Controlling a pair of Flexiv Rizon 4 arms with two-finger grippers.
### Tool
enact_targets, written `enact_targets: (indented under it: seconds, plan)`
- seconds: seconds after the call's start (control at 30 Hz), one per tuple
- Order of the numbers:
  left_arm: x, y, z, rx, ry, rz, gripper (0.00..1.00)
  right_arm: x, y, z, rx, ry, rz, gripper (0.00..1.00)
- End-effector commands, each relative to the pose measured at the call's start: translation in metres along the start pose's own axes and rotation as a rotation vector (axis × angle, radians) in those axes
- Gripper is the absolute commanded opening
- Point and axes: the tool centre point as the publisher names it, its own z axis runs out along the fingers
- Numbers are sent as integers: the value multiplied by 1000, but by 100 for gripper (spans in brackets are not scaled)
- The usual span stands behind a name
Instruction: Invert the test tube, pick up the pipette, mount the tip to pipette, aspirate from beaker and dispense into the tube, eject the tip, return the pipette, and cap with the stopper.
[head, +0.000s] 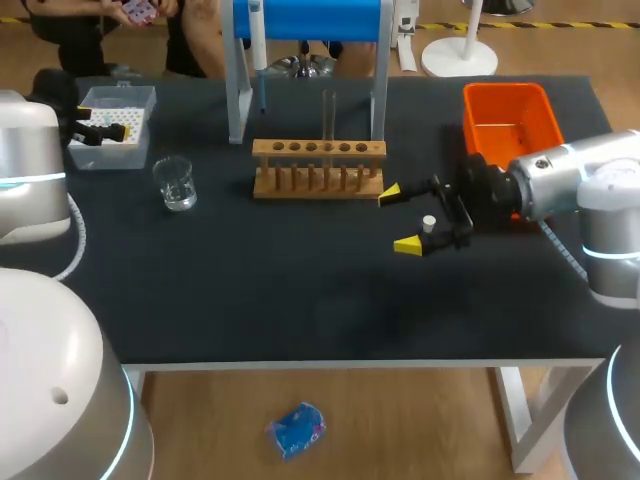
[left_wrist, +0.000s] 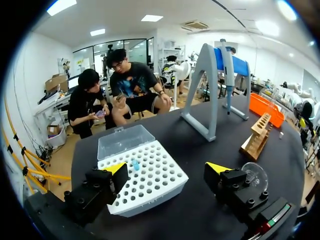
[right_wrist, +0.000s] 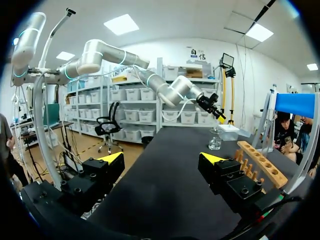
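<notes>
My right gripper (head: 400, 218) sits spread wide and empty just beside the rack (head: 318, 150) holding the upright test tube (head: 328, 115), I'd judge ready to invert it, while my left gripper (left_wrist: 167, 170) hovers wide open by the tip box (left_wrist: 155, 175).

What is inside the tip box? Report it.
One blue tip stands in the tip box; its other visible holes look empty. One of the left gripper's fingers hides some corner holes.

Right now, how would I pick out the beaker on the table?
Start at the wooden rack mid-table and look toward my left. Near the white tip box stands the beaker: short, wide, clear glass, unlike the thin tube upright in the rack.
</notes>
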Motion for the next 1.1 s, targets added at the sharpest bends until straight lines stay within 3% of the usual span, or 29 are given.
enact_targets:
  seconds: [0.03,0.3,0.53,0.67,0.87,1.1]
  plan:
    - [-6,-1,5,-17,-19,11,100,0,0,0,0,-1,-1,100]
    - [-21,-1,20,-37,-6,5,100,0,0,0,0,-1,-1,100]
    - [-32,-1,32,-44,-9,-1,69,0,0,0,0,-1,-1,100]
    - [-35,-2,36,-39,-1,-6,67,0,0,0,0,-1,-1,100]
    - [-39,-3,42,-41,-6,-4,54,0,0,0,0,-1,-1,100]
    - [-40,-4,44,-46,-5,-9,51,0,0,0,0,-1,-1,100]
